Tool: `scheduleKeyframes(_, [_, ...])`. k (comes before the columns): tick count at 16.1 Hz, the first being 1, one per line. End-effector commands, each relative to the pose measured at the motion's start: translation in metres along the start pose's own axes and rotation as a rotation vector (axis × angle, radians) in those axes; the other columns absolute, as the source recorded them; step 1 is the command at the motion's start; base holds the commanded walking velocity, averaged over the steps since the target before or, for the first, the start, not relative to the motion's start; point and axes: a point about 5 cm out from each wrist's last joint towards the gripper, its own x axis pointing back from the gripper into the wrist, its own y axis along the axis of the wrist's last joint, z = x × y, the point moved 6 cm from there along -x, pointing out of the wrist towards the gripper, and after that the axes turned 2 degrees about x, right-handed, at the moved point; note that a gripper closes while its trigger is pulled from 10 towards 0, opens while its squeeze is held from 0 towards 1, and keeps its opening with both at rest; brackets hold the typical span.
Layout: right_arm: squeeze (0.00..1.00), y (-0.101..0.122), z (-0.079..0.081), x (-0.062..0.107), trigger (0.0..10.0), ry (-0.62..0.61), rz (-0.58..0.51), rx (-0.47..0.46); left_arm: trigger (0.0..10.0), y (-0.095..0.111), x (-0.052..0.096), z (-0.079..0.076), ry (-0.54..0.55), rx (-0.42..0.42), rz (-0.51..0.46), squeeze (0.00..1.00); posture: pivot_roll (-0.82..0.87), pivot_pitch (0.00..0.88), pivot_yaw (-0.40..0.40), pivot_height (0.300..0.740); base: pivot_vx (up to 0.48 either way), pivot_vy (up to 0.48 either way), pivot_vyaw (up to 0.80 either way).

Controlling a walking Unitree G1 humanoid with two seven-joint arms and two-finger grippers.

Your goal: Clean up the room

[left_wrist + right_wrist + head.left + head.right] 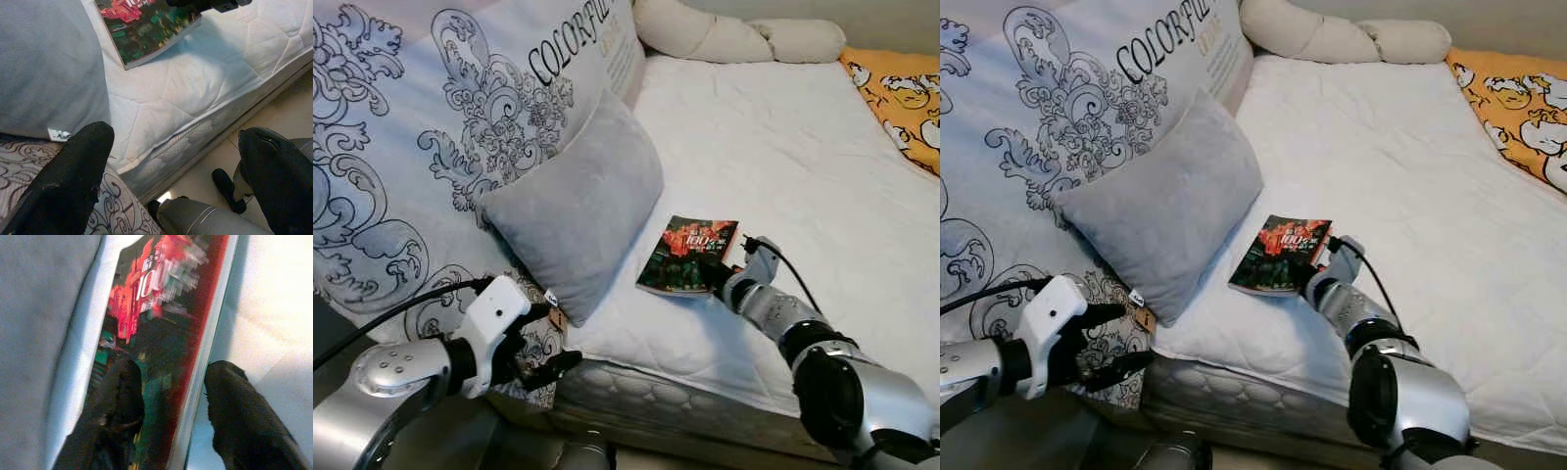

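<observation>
Glossy flat book (689,255) on quilted white mattress (783,147), beside plush grey cushion (578,201)

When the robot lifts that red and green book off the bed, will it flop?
Probably it bends a little: the red and green paperback book looks thin. It likely feels light. Its glossy cover may slip between the right gripper's open fingers, which straddle its edge on the white quilted mattress.

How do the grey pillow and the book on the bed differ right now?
The grey pillow is plain, soft and plump; the book is thin, flat and has a red and green printed cover. The pillow leans propped against the big patterned cushion; the book lies flat on the mattress. The right end effector straddles the book's edge with open fingers; nothing touches the pillow. Both sit near the bed's front edge.
</observation>
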Motion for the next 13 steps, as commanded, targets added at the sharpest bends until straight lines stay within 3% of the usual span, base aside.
scheduleKeyframes(1, [1.00, 0.009, -0.004, 0.002, 10.0, 0.003, -0.010, 0.105, 10.0, -0.001, -0.005, 0.003, 0.011, 0.003, 0.000, 0.00, 0.36, 0.000, 0.037, 0.740, 0.000, 0.000, 0.00])
scheduleKeyframes(2, [1.00, 0.008, -0.010, 0.004, 10.0, 0.009, 0.002, 0.148, 10.0, -0.001, -0.011, 0.006, 0.020, 0.012, -0.014, 0.00, 0.34, 0.000, 0.035, 0.740, 0.000, 0.000, 0.00])
scheduleKeyframes(5, [1.00, 0.004, -0.020, 0.008, 10.0, 0.013, 0.017, 0.138, 10.0, 0.003, -0.026, 0.011, 0.024, 0.039, -0.052, 0.00, 0.26, 0.000, 0.032, 0.740, 0.000, 0.000, 0.00])
scheduleKeyframes(8, [1.00, 0.015, -0.020, 0.012, 10.0, 0.072, -0.031, 0.098, 10.0, 0.023, -0.044, 0.023, 0.080, 0.089, -0.171, 0.00, 0.20, 0.000, 0.018, 0.740, 0.000, 0.000, 0.00])
scheduleKeyframes(11, [1.00, 0.039, -0.023, 0.022, 10.0, 0.081, -0.174, 0.213, 10.0, 0.034, -0.060, 0.053, 0.317, 0.219, -0.326, 0.00, 0.07, 0.000, 0.023, 0.740, 0.000, 0.000, 0.00])
scheduleKeyframes(13, [1.00, 0.048, -0.020, 0.030, 10.0, 0.047, -0.258, 0.282, 10.0, 0.033, -0.064, 0.061, 0.395, 0.252, -0.350, 0.00, 0.05, 0.000, 0.026, 0.740, 0.000, 0.000, 0.00])
